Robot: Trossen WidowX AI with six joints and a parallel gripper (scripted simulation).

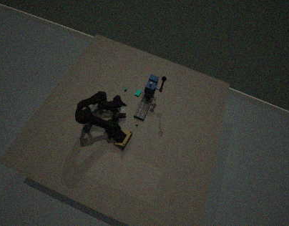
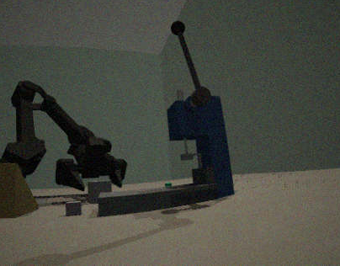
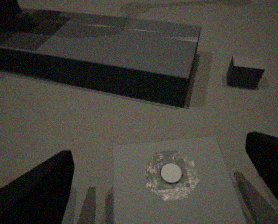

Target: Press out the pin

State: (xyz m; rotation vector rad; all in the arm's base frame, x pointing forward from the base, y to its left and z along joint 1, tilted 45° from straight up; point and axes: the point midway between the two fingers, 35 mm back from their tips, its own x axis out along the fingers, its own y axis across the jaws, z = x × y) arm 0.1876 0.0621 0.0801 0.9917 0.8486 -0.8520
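In the exterior view, I see the blue press (image 1: 152, 86) (image 2: 223, 150) rising above the far end of its long grey base (image 1: 141, 112) (image 2: 156, 199) (image 3: 120, 50), the biggest piece of equipment on the desk (image 1: 111, 177) (image 2: 262, 230) (image 3: 90, 120). My dark arm (image 1: 95, 121) (image 2: 61, 116) is folded over on the other side, its shoulder above a yellow mount (image 1: 128, 139) (image 2: 13, 192). The press's lever (image 1: 162, 84) (image 2: 188, 57) points up, tilted, with a round black knob at its top. My end effector (image 1: 124, 110) (image 2: 95, 185) (image 3: 160, 149) is spread wide and holds nothing, its fingertips pointing down on either side of the block. That block (image 1: 123, 109) (image 2: 99, 190) (image 3: 172, 190), pale grey, is on the desk near the free end of the press base, apart from it and off the bed. From the wrist I see the round, light end of the pin (image 3: 171, 173) on the block's upper face, facing up between the fingers. The punch (image 2: 186, 147) hangs under the press head, well apart from the block. From the top I can make out a flat teal piece (image 1: 138, 93) beside the press and, farther out, a tiny green one (image 1: 125, 89). A small grey cube (image 2: 73, 209) (image 3: 245, 76) sits just beyond the base's free end, not touching it.
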